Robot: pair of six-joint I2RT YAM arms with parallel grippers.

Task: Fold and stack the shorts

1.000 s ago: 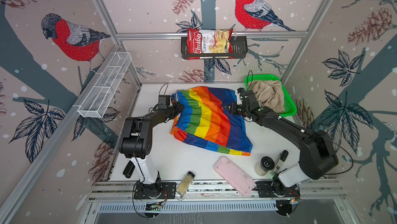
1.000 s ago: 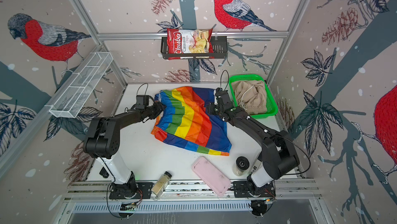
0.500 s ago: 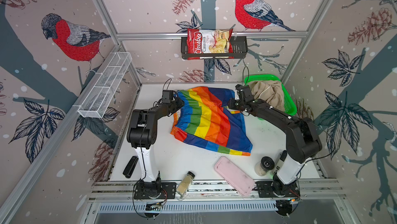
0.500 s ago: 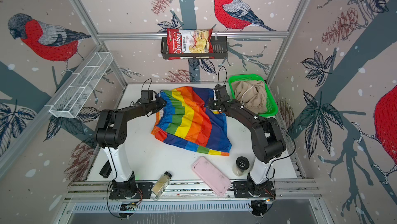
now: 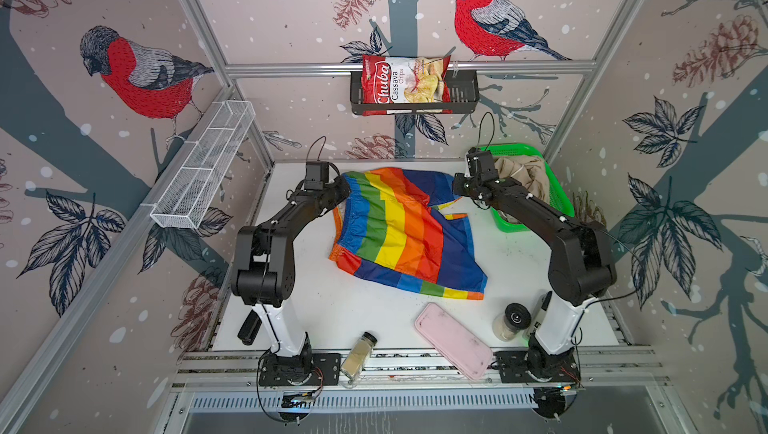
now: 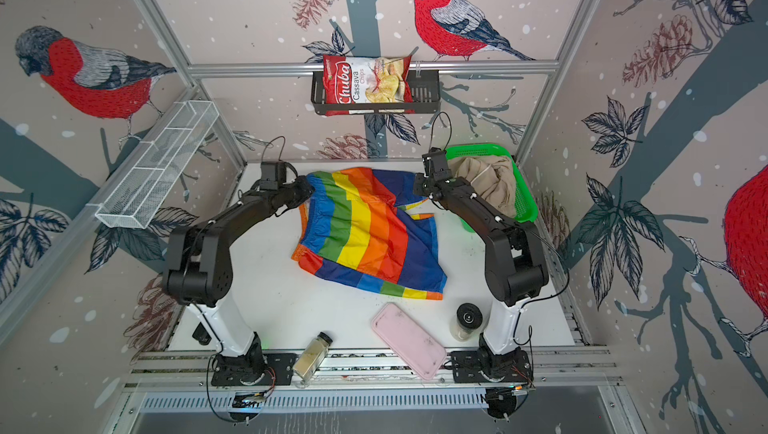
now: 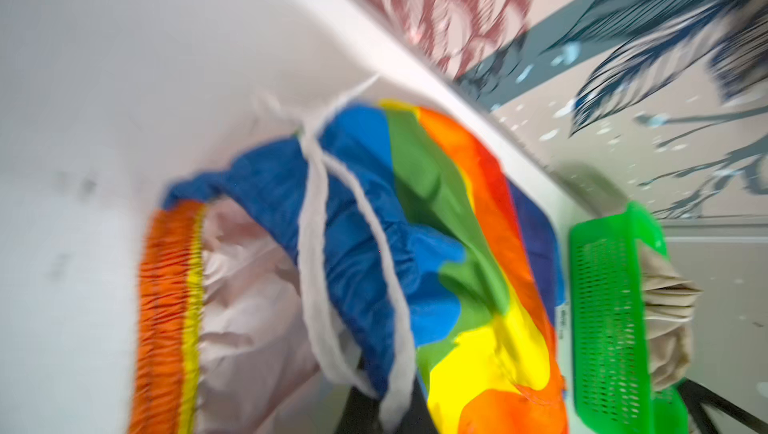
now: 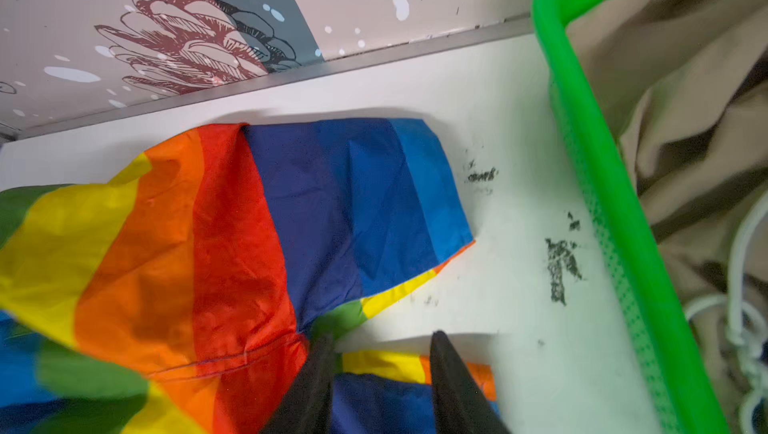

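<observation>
Left fingers (image 7: 359, 411) tight on rainbow shorts (image 5: 407, 236), right fingers (image 8: 451, 386) apart; behind, Chuba Cassava Chips bag (image 5: 405, 84).

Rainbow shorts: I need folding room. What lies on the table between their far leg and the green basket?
In the right wrist view, only bare white table with dark scuffs separates the rainbow shorts from the green basket.

Booth papered with bullfinches, pine cones and leaves

The walls (image 5: 291, 16) show red-breasted birds on grey-blue branches over a pale pink ground flecked with white, and are framed by aluminium rails (image 5: 399, 68). A white wire shelf (image 5: 203, 165) hangs along the left wall, and a black wire basket (image 5: 461, 95) hangs from the back rail. The white counter (image 5: 316, 286) is evenly lit, with soft shadows, and the right wrist view shows dark scuff marks (image 8: 561, 265) on it.
</observation>
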